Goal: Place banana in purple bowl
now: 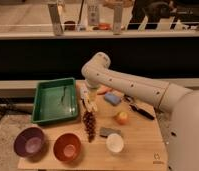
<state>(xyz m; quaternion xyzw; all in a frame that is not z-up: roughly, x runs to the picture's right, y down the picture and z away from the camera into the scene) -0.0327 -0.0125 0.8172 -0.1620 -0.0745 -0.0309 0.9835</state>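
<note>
The banana [91,106] is a small pale-yellow piece lying on the wooden table just right of the green tray, above the dark grape bunch [89,125]. My gripper [86,96] hangs down from the white arm right at the banana's upper end, and it partly hides the banana. The purple bowl [29,142] stands at the table's front left corner, with nothing in it, well away from the gripper.
A green tray [43,102] sits at the back left. An orange bowl [68,147], a white cup [114,143], a grey piece [109,132], an orange fruit [122,118], a blue piece [113,98], a carrot-like piece [104,90] and a black tool [141,110] lie around.
</note>
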